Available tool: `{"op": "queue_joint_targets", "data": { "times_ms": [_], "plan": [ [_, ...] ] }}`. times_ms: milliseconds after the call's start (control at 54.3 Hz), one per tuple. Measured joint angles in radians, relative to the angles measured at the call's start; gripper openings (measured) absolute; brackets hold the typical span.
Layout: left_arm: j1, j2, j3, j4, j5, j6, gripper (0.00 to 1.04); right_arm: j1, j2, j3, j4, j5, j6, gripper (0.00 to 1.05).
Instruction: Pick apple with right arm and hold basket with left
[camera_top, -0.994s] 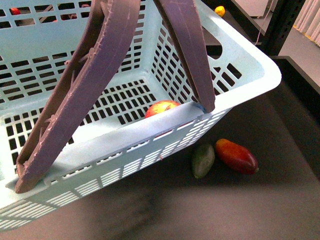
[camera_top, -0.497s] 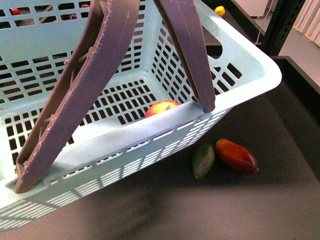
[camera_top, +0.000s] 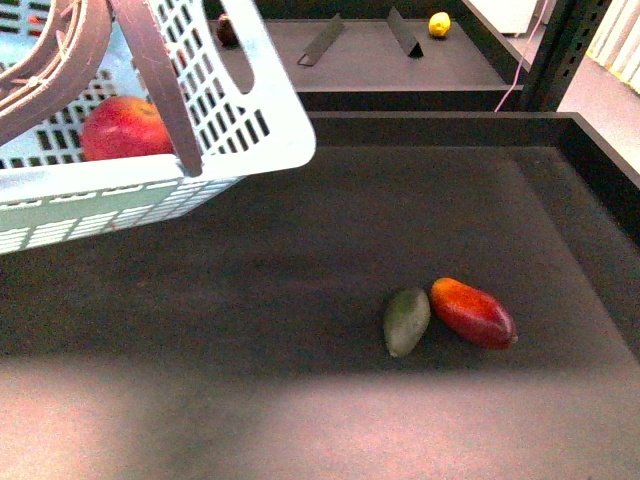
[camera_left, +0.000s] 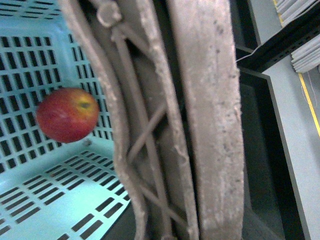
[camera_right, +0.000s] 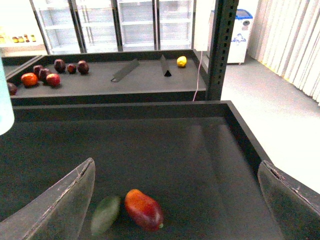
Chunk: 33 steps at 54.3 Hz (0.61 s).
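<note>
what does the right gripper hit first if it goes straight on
Most likely the bare dark tray floor. The open right gripper has the mango and green fruit between its fingers, but off-centre, near one finger. Depth is unclear, so it might clip the mango.

You see a dim table (camera_top: 300, 400) with a broad soft shadow beneath the basket (camera_top: 270, 130). Up close, the basket's handles (camera_left: 200, 125) look blurred.

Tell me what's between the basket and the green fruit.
Nothing: in the front view, only bare dark tray floor runs from the basket to the green fruit. The mango lies on its far side.
</note>
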Motion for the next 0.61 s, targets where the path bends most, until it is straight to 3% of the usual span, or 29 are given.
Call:
{"op": "queue_joint_targets", "data": {
  "times_ms": [147, 387, 608],
  "plan": [
    [0.113, 0.099, 0.087, 0.0, 0.044, -0.146, 0.16, 0.0, 0.0, 0.0, 0.0, -0.001, 0.0, 0.96],
    [0.222, 0.179, 0.157, 0.01, 0.121, -0.436, 0.16, 0.0, 0.0, 0.0, 0.0, 0.0, 0.0, 0.96],
    [0.322, 0.255, 0.152, 0.031, 0.085, -0.635, 0.16, 0.0, 0.0, 0.0, 0.0, -0.001, 0.0, 0.96]
  ]
}}
